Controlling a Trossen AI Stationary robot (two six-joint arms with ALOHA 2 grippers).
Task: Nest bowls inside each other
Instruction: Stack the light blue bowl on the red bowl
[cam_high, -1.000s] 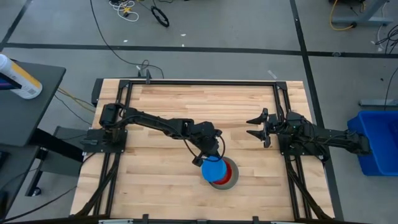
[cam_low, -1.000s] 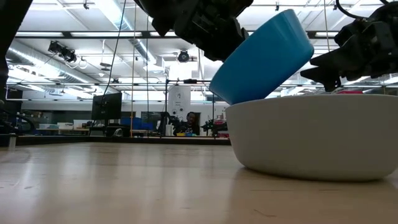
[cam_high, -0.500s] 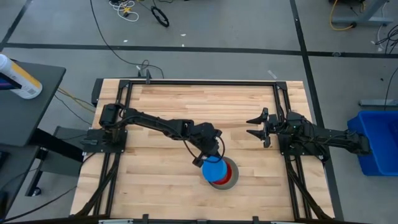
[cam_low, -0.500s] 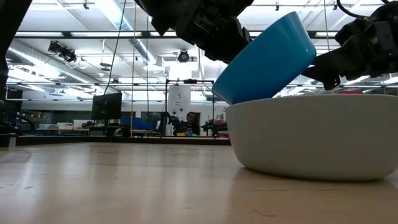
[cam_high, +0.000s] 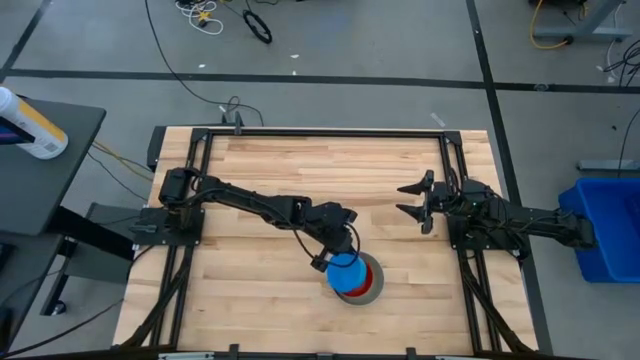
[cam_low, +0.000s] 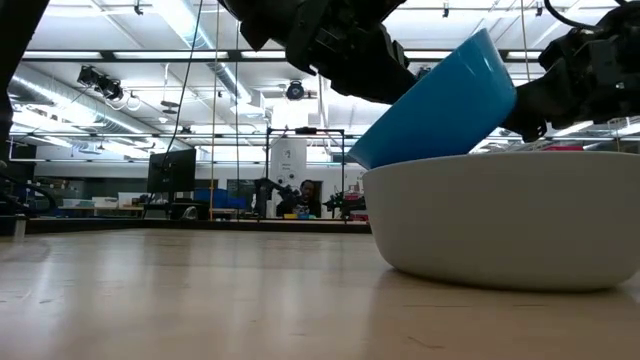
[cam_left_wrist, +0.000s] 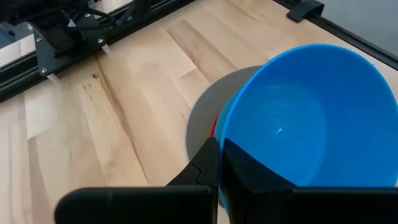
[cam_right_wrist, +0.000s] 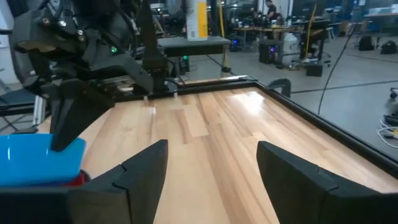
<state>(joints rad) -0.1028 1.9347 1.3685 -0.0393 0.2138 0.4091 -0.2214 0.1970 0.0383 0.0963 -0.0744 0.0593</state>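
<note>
Bright blue bowl (cam_high: 347, 272): smooth, glossy plastic, round, tilted with one edge raised, sitting in the stack at about 5 o'clock from table centre. Beneath it a red bowl (cam_high: 370, 277) shows as a thin crescent inside the matte grey bowl (cam_low: 505, 215), thick-walled and resting flat on the pale wood-plank table (cam_high: 300, 170). Left gripper (cam_high: 325, 262) pinches the blue bowl's rim at its 10 o'clock side, fingers pressed together on the wall. Right gripper (cam_high: 413, 201) hovers at 3 o'clock, jaws spread, holding nothing.
</note>
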